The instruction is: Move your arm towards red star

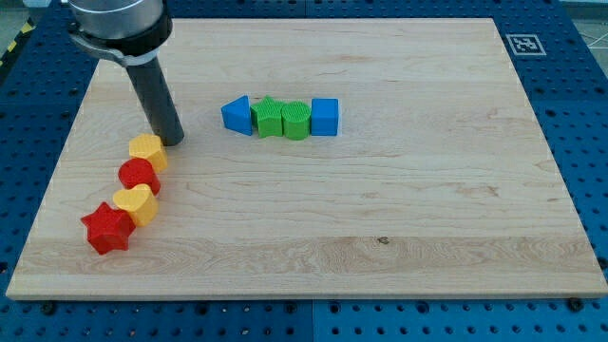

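Pale wooden board (pixel 380 218) on a blue perforated table (pixel 589 114), one arm ending in a dark rod. No fingers or jaws on this rig, so nothing to open or close; my tip (pixel 173 141) just rests at board height, near the view's upper left.

My tip sits just beside the yellow hexagon-like block (pixel 147 150), at its upper-right edge, touching or nearly so; can't tell which. That block heads a diagonal chain running down toward the view's lower left: red round block (pixel 139 176), yellow heart-shaped block (pixel 136 202), then the red star block (pixel 106 228) at the far end, near the board's lower-left corner. Each seems to touch its neighbour.

Target is the red star, so three blocks lie between it and my tip along the chain. Judgement: going straight down the line would shove the others, so swinging round on the open side, to the view's right of the chain, looks cleaner.

Separate row near the top centre: blue triangular block (pixel 237 115), green star block (pixel 270 118), green round block (pixel 296 120), blue cube (pixel 325 117), packed side by side, well apart from the tip and off the route.

Approach looks barely begun.
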Controlling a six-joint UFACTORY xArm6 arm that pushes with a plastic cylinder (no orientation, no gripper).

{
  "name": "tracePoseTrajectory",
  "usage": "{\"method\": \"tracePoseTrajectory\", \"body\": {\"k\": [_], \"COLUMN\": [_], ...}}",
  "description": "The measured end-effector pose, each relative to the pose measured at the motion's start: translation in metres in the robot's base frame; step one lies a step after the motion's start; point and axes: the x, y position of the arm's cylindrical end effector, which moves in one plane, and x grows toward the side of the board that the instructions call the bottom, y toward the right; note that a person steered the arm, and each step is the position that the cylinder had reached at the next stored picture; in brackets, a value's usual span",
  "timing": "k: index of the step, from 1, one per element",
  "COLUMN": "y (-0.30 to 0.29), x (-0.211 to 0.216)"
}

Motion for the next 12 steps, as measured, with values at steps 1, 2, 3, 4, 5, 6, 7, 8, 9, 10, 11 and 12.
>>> {"method": "tracePoseTrajectory", "body": {"k": [1,2,3,4,5,6,7,8,9,10,11,12], "y": [0.005,0.039,0.082,0.108,0.109,0.102,0.078,0.031,-0.003,-0.068,-0.11,-0.116], "x": [-0.016,-0.005,0.036,0.058,0.116,0.184,0.186,0.185,0.185,0.185,0.16,0.132]}}
